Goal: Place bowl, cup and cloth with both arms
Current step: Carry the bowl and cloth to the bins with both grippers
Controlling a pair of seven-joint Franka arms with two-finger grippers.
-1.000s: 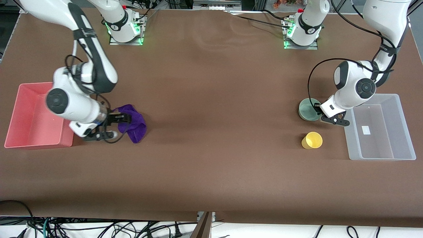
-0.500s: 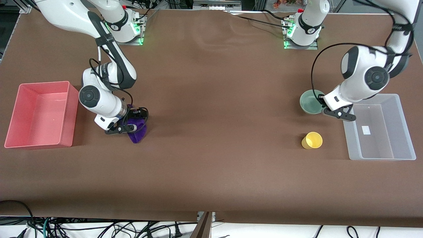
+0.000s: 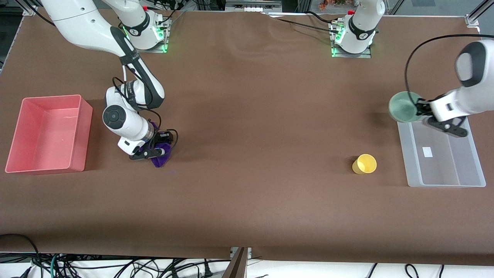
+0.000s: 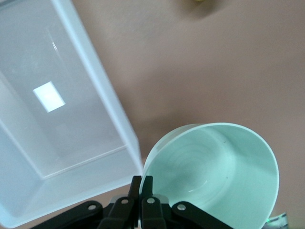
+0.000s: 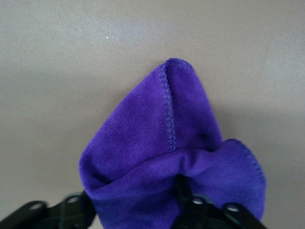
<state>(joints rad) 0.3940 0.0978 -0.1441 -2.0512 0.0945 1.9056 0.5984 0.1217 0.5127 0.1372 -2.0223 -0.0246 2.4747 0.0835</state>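
Note:
My left gripper is shut on the rim of the pale mint-green bowl and holds it in the air, tilted, over the corner of the clear bin. The left wrist view shows the fingers pinching the bowl's rim. The yellow cup stands on the table beside the clear bin. My right gripper is down on the purple cloth, open, with its fingers astride the bunched cloth, which hides most of them.
A clear plastic bin sits at the left arm's end of the table; its wall shows in the left wrist view. A red bin sits at the right arm's end, beside the cloth.
My left gripper has lifted the bowl off the table and carried it to the clear bin's corner. My right gripper has moved from beside the red bin down onto the cloth.

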